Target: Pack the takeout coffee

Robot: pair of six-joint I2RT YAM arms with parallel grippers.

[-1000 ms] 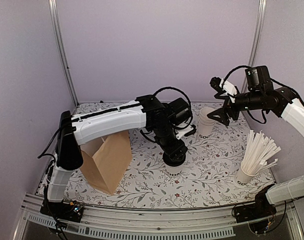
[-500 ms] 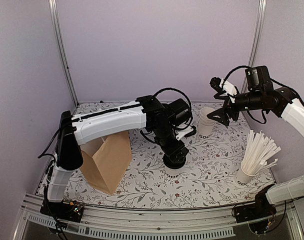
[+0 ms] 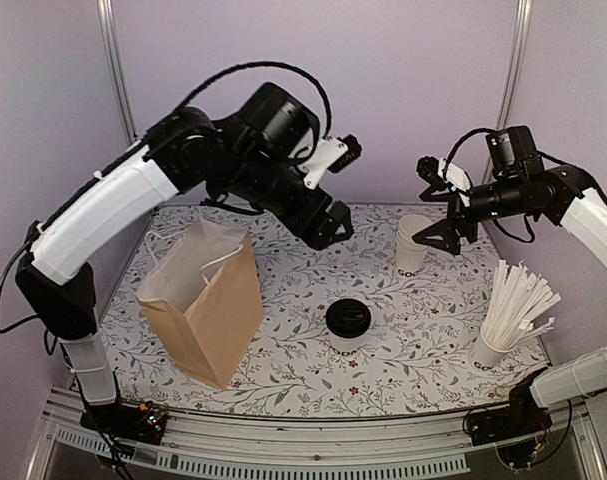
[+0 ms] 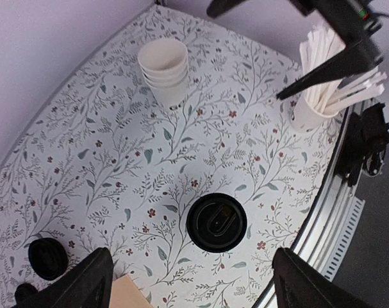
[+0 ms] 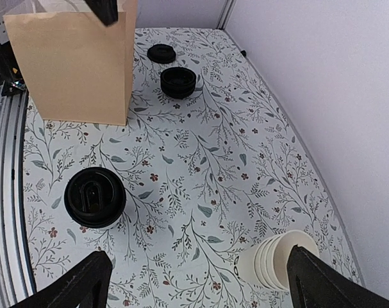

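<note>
The takeout coffee [image 3: 348, 322], a white paper cup with a black lid, stands alone on the floral table, front centre. It also shows in the left wrist view [image 4: 216, 221] and in the right wrist view [image 5: 95, 197]. My left gripper [image 3: 341, 188] is open and empty, high above the table behind the cup; it shows wide open in its own view [image 4: 194, 289]. My right gripper [image 3: 430, 200] is open and empty, hovering over the stack of lidless white cups [image 3: 411, 245]; in its own view [image 5: 200, 289] one finger overlaps that stack [image 5: 281, 260].
An open brown paper bag [image 3: 208, 300] stands at the left. A cup of white stirrers [image 3: 508, 310] stands at the right front. Loose black lids [image 5: 178, 81] lie behind the bag. The metal rail [image 3: 313, 440] runs along the table's front edge.
My left arm has lifted up and back from the coffee's lid, leaving the cup standing free. The right arm has hardly moved.
</note>
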